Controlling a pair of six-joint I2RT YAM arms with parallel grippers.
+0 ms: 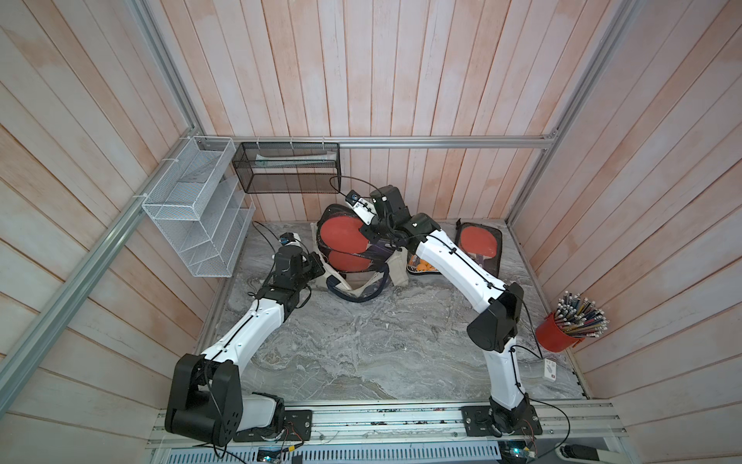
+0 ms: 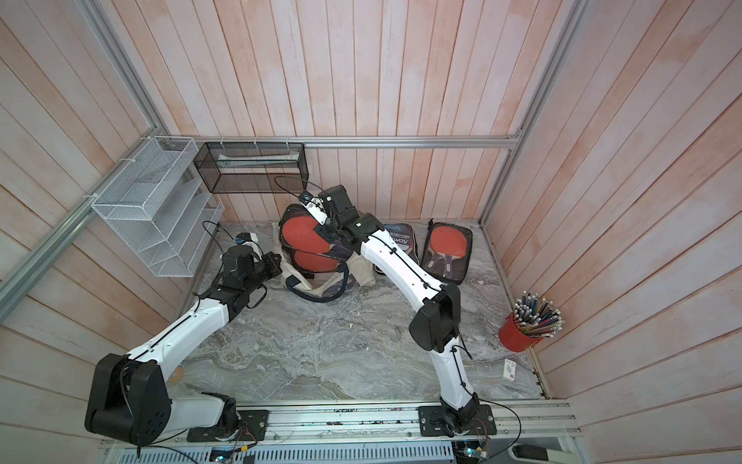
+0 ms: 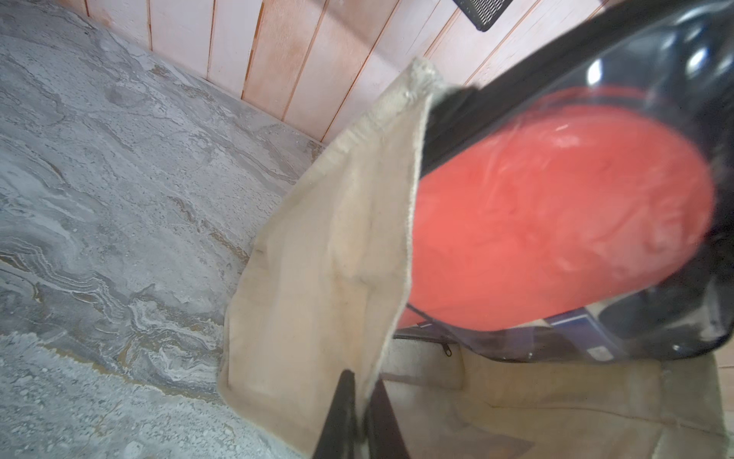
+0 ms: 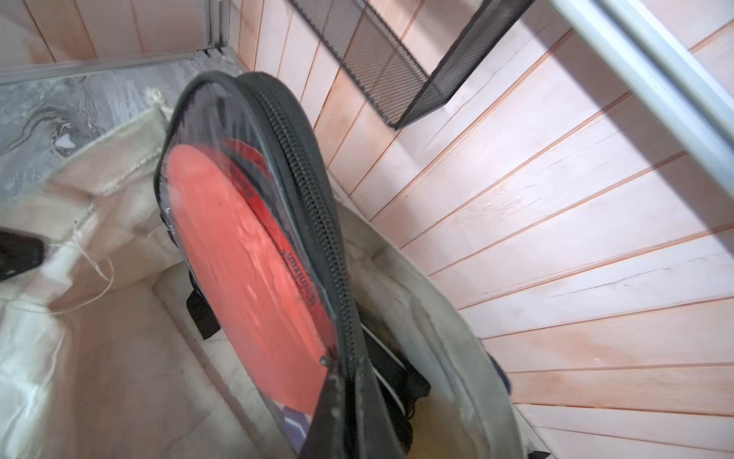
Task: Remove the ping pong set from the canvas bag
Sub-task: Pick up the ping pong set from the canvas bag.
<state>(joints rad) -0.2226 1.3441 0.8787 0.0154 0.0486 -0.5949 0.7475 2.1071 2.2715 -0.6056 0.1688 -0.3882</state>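
Canvas bag (image 3: 337, 258) rim sits pinched between the closed jaws of the left gripper (image 3: 363, 377). Right gripper (image 1: 370, 232) jaws clamp the zipper edge of the ping pong set (image 4: 246, 258), its clear-fronted case standing half out of the bag, just beside the left jaws.

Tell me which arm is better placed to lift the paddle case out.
Likely right: the right gripper is shut on the paddle case; the left gripper pinches the rim of the canvas bag.
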